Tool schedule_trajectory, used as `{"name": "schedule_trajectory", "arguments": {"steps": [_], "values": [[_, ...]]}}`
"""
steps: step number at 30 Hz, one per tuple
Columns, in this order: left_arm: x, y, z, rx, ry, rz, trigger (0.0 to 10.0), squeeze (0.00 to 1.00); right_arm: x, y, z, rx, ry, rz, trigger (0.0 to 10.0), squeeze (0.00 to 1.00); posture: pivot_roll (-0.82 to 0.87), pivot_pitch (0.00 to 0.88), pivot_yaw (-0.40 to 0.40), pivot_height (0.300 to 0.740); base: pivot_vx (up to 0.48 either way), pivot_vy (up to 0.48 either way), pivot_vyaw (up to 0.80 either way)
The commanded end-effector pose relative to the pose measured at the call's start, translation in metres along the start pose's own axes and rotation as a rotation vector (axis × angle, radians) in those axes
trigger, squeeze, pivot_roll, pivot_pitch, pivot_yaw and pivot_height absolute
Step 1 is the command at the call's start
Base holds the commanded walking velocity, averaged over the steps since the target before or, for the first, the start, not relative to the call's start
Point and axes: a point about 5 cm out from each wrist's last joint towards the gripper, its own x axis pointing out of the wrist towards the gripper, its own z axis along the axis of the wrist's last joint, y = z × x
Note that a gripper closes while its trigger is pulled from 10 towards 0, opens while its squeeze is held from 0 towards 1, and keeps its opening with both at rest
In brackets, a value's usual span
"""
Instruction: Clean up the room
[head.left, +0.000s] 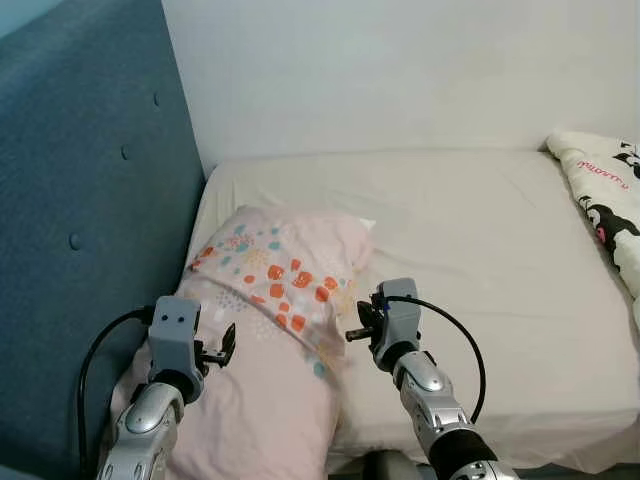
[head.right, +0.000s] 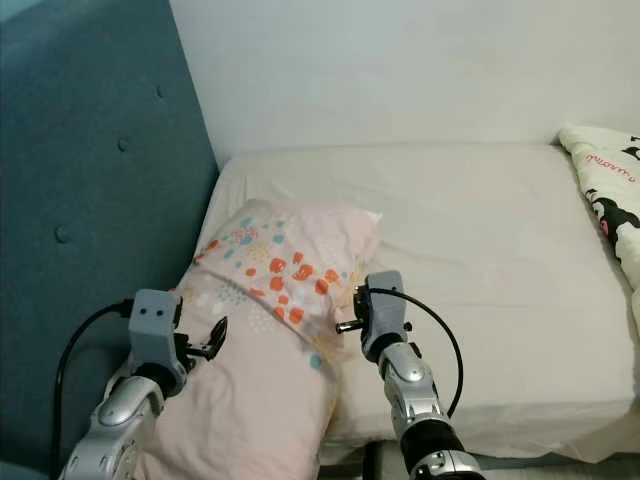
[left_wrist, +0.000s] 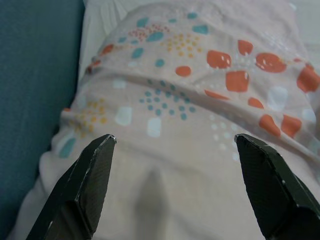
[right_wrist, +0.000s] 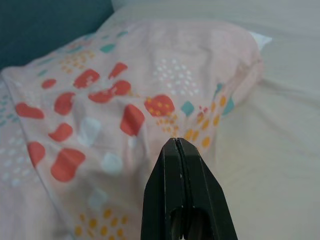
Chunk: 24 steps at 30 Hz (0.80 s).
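Note:
A pale pink pillow (head.left: 270, 300) with orange, teal and yellow spots lies at the head end of the bed (head.left: 480, 230), against the blue headboard. My left gripper (head.left: 225, 345) hovers just above the pillow's near left part. In the left wrist view this gripper (left_wrist: 175, 140) is open, with the pillow cloth (left_wrist: 190, 100) between and beyond its fingers. My right gripper (head.left: 352, 335) is at the pillow's right edge, pointing at it. The right wrist view shows it (right_wrist: 176, 141) shut with nothing held, the spotted pillow (right_wrist: 100, 100) right ahead.
The padded blue headboard (head.left: 80, 200) rises on the left and a white wall (head.left: 400, 70) stands behind the bed. A white blanket with a cartoon print (head.left: 605, 190) lies bunched at the bed's right end. The cream sheet between is bare.

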Motion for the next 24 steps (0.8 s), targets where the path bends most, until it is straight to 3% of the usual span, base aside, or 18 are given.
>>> {"name": "schedule_trajectory", "arguments": {"steps": [1, 9, 24], "values": [[-0.0033, 0.0031, -0.0084, 0.000, 0.021, 0.010, 10.0, 0.00, -0.0021, 0.0012, -0.0021, 0.022, 0.002, 0.014, 10.0, 0.00, 0.05, 0.118, -0.032, 0.641, 0.000, 0.000, 0.00], [-0.0028, 0.0020, -0.0100, 0.007, 0.020, 0.008, 10.0, 0.00, -0.0038, 0.0011, -0.0010, 0.029, -0.015, 0.029, 10.0, 0.00, 0.05, 0.116, -0.035, 0.646, 0.000, 0.000, 0.00], [-0.0006, -0.0016, -0.0092, 0.021, 0.000, -0.007, 10.0, 0.00, -0.0083, 0.0012, -0.0046, 0.034, -0.019, 0.028, 10.0, 0.00, 0.04, 0.113, -0.031, 0.701, 0.000, 0.000, 0.00]]}}
